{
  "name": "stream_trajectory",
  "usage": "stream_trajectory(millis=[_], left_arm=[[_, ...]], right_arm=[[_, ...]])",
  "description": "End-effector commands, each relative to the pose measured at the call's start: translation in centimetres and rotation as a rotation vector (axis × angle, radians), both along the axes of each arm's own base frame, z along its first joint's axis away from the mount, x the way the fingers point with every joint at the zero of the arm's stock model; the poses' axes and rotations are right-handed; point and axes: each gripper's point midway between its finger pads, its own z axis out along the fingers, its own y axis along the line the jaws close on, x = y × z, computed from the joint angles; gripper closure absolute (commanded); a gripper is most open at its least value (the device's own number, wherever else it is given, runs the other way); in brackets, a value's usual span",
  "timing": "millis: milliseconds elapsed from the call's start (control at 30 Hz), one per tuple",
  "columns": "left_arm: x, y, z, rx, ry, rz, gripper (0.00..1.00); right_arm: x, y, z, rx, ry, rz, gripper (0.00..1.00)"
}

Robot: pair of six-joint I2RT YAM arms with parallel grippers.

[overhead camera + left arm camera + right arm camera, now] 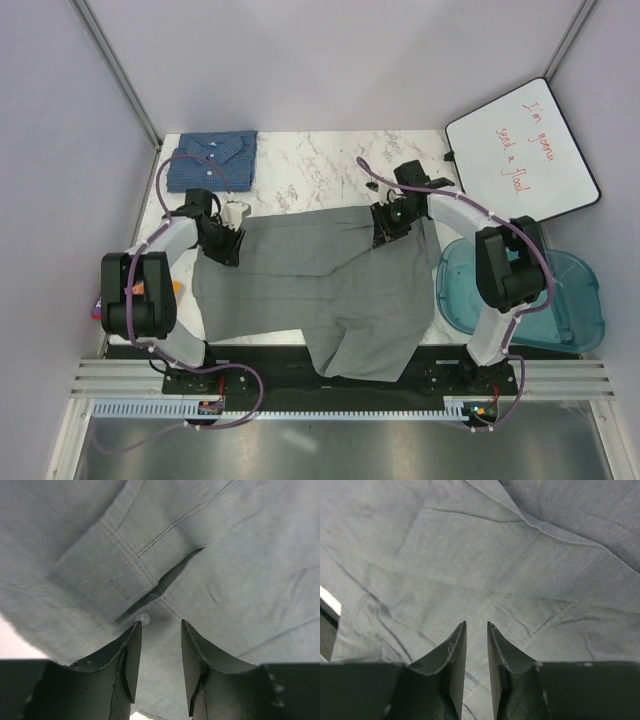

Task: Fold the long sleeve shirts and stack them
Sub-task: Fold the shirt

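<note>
A plain grey long sleeve shirt [330, 285] lies spread across the middle of the table, and its lower part hangs over the near edge. A blue checked shirt [212, 160] lies folded at the back left corner. My left gripper [222, 240] is down at the grey shirt's left edge. In the left wrist view it [161, 625] stands open just above a sleeve cuff [107, 577] with a small button [144, 617], and nothing is between the fingers. My right gripper [390, 222] is at the shirt's upper right edge. In its own view the right gripper [476, 625] shows a narrow gap over flat grey cloth [470, 555].
A whiteboard [520, 150] with red writing leans at the back right. A translucent teal bin [560, 290] sits off the table's right side, beside the right arm. A small orange object [176, 288] lies at the left edge. Bare marble table [330, 160] shows behind the grey shirt.
</note>
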Motion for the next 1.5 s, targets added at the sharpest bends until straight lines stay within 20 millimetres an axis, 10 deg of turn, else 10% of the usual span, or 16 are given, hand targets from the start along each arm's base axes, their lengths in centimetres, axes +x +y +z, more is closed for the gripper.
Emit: stream_trajectory(millis=[0, 333, 500, 733, 933, 1067, 1200, 1467], left_arm=[[0.3, 1.4, -3.0, 0.057, 0.062, 0.019, 0.57], [6.5, 4.2, -4.5, 0.069, 0.043, 0.13, 0.61], [9.4, 3.4, -1.5, -0.008, -0.01, 0.095, 0.55], [2.5, -1.1, 6.3, -0.181, -0.087, -0.171, 0.43], [-9.9, -6.6, 9.4, -0.329, -0.238, -0.602, 0.37], [-16.0, -11.1, 7.1, -0.305, -0.318, -0.881, 0.37], [-16.2, -13.6, 6.0, -0.192, -0.426, -0.978, 0.39], [-14.3, -9.0, 3.4, -0.116, -0.283, -0.714, 0.5]], right_arm=[[1.4, -0.3, -3.1, -0.068, 0.026, -0.035, 0.71], [9.4, 0.0, -7.1, -0.176, -0.061, -0.061, 0.74], [10.6, 1.1, -3.4, -0.13, -0.105, 0.015, 0.68], [1.5, 1.0, 7.5, 0.036, -0.23, 0.291, 0.3], [-7.6, -2.5, 8.3, -0.02, -0.254, 0.411, 0.27], [-10.0, -3.1, 7.2, -0.007, -0.221, 0.399, 0.28], [-11.7, -4.0, 5.7, -0.034, -0.238, 0.46, 0.31], [-13.3, -5.2, 2.4, -0.183, -0.44, 0.665, 0.37]])
